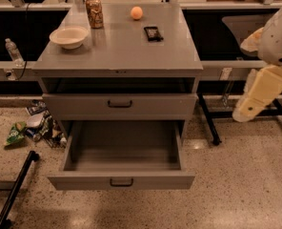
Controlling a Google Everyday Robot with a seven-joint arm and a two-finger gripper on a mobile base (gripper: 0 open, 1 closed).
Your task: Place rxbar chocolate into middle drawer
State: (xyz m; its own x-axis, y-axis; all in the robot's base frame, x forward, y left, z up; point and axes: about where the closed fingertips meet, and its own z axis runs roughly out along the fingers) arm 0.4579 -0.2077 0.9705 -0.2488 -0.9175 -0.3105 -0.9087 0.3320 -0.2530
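The rxbar chocolate (153,33), a small flat dark-wrapped bar, lies on the grey cabinet top (122,51), right of centre, about midway between front and back. The middle drawer (122,180) is pulled out below and shows an empty grey inside; its dark handle is centred on the front. The drawer above it (119,105) is shut. My arm hangs at the right edge of the view, off the cabinet's right side. Its cream end with the gripper (243,111) points down and left at the height of the upper drawer. It is well away from the bar and holds nothing that I can see.
On the cabinet top stand a pale bowl (68,36) at the left, a brown patterned can (94,12) and an orange ball (136,13) at the back. Litter and bags (36,128) lie on the floor to the left. A black stand leg (17,185) crosses the lower left.
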